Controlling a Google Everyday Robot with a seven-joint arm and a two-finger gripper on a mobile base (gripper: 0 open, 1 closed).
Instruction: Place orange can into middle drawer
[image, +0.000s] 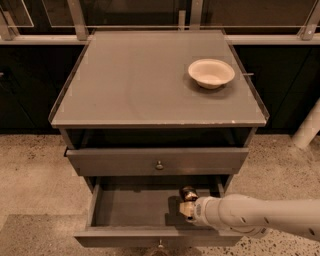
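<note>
the gripper (186, 206) hangs low in the open middle drawer (130, 207), orange can (188, 193) at its tip, ready for setting down; whether it grips, i cannot tell.

Bowl (211, 73) sits on cabinet top (145, 80); end effector (188, 200) in middle drawer (135, 207).
</note>
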